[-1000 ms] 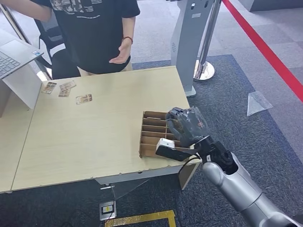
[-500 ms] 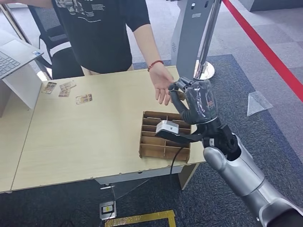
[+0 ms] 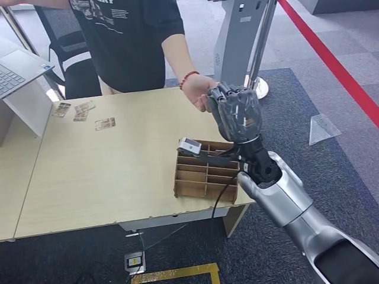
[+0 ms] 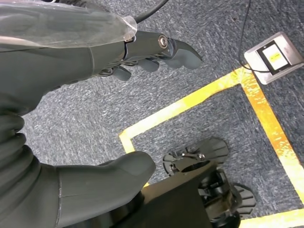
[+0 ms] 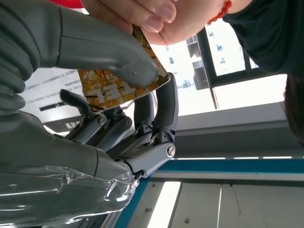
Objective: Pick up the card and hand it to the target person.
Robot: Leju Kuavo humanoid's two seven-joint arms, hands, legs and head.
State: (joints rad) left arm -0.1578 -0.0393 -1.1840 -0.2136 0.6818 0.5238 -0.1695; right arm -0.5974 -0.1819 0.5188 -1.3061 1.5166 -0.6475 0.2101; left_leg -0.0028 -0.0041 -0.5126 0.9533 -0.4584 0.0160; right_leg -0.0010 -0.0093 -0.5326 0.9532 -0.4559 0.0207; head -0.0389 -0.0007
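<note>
card (image 5: 118, 85) pinched in right hand (image 3: 234, 111), person's fingers (image 5: 143, 14) touching

The pale wooden tabletop (image 3: 112, 160) is seen from high; the right hand (image 3: 234, 112) is shared with its upward-facing wrist close-up.

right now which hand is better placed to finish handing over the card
Right. The right hand holds the card between thumb and fingers, raised over the table's far edge, and the person's hand is already touching the card. The left hand hangs open over the carpet.
</note>
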